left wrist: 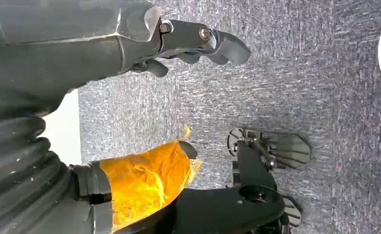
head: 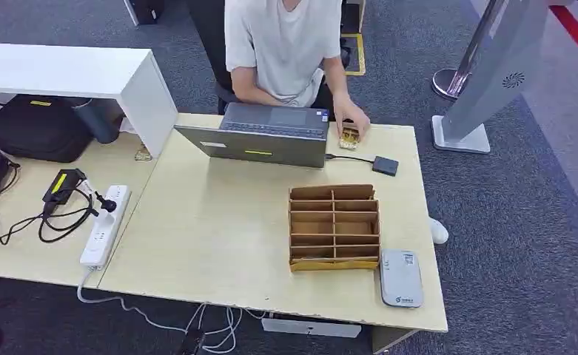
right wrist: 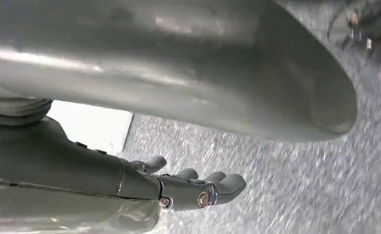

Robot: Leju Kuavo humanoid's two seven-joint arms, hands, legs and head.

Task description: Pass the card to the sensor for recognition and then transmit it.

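Observation:
A small yellow-patterned card (head: 349,137) lies on the far side of the table, by the laptop's right corner, under a seated person's hand (head: 351,118). A small black box (head: 385,165) on a cable from the laptop sits just right of it. A flat grey-white device (head: 401,278) lies at the table's near right edge. My left hand (left wrist: 178,41) hangs over grey carpet, fingers stretched out and apart from the orange-wrapped thumb (left wrist: 147,180), holding nothing. My right hand (right wrist: 188,187) also hangs above carpet with its fingers loosely extended and empty.
A grey laptop (head: 267,135) stands open at the table's far side. A cardboard divider box (head: 334,225) sits right of centre. A power strip (head: 105,225) with cables and a black bag (head: 38,127) lie on the left desk. A grey kiosk stand (head: 485,81) stands far right.

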